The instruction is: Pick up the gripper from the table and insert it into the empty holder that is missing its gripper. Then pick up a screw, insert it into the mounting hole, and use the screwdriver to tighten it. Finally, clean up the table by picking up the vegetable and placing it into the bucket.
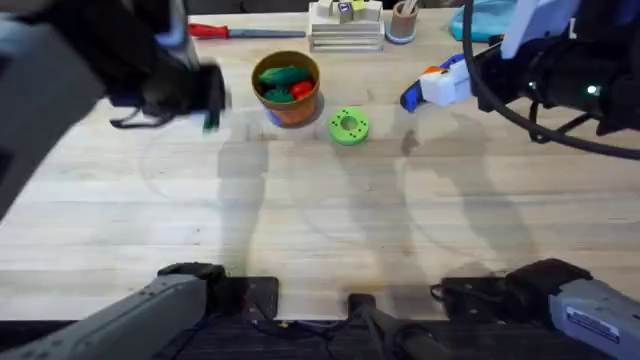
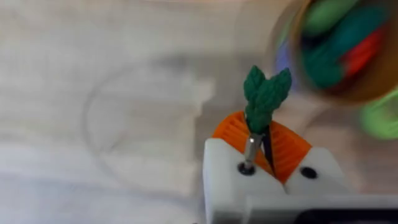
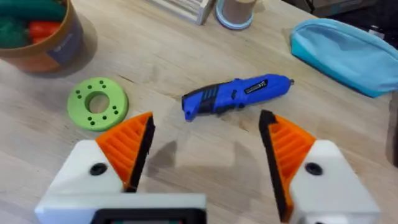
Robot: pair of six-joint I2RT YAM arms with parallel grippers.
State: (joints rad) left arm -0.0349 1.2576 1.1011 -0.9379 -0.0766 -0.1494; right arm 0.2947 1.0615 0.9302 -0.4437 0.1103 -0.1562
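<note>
My left gripper (image 2: 264, 146) is shut on the vegetable (image 2: 266, 93), a small dark green toy that sticks up between the orange pads. In the overhead view that gripper (image 1: 205, 100) hangs blurred above the table, left of the bucket (image 1: 287, 88), with the vegetable (image 1: 211, 122) just below it. The orange-brown bucket (image 2: 348, 50) holds green and red toys. My right gripper (image 3: 208, 155) is open above the wood, its fingers apart, just short of the blue screwdriver (image 3: 236, 96) lying on the table. The orange gripper finger is in its holder and the screw is in its mounting hole.
A green round disc with holes (image 1: 348, 125) lies right of the bucket. A red-handled screwdriver (image 1: 215, 31), a white stand (image 1: 345, 25) and a small cup (image 1: 403, 22) sit along the far edge. A light blue pouch (image 3: 348, 50) lies far right.
</note>
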